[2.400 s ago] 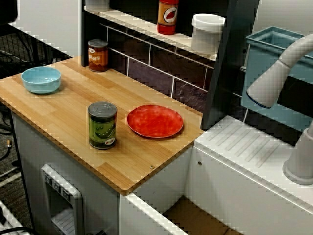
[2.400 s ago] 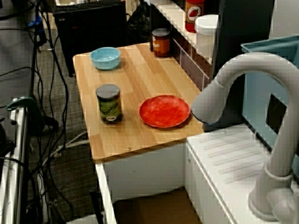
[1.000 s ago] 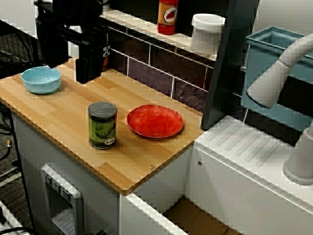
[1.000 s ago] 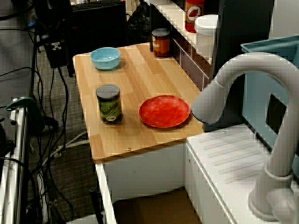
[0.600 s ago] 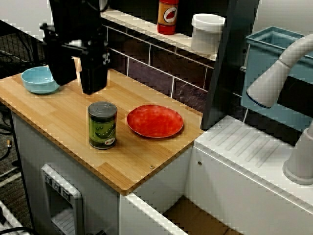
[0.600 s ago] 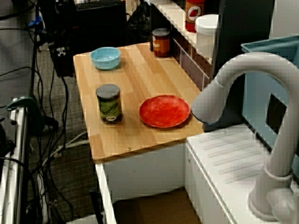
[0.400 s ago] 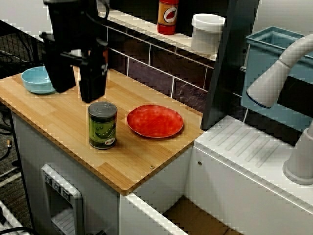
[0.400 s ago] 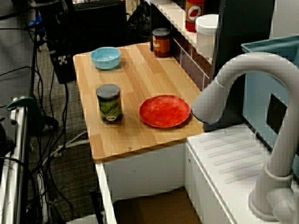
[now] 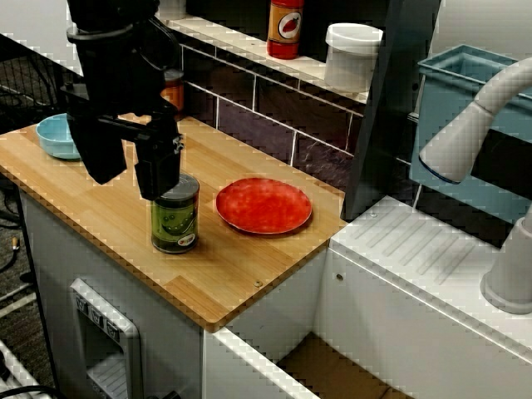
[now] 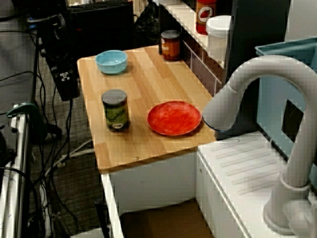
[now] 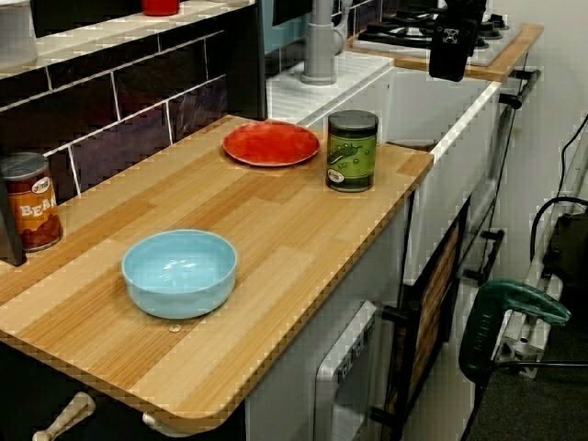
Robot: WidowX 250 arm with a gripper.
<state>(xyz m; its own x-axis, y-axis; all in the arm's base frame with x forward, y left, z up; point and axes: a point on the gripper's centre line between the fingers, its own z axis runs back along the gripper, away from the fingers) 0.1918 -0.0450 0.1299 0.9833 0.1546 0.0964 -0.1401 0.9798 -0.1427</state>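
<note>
Green can [image 9: 175, 223] partly behind jaws in front view, apart in side view

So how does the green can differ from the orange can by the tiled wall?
The green can wears a green label, the orange can an orange-brown one. The green can stands near the front edge of the counter beside the red plate; the orange can sits back by the tiled wall. Both are upright.

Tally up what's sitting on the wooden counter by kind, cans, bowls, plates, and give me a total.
Cans: 2, the green can and the beans can
Bowls: 1, the blue bowl
Plates: 1, the red plate
Total: 4
</note>
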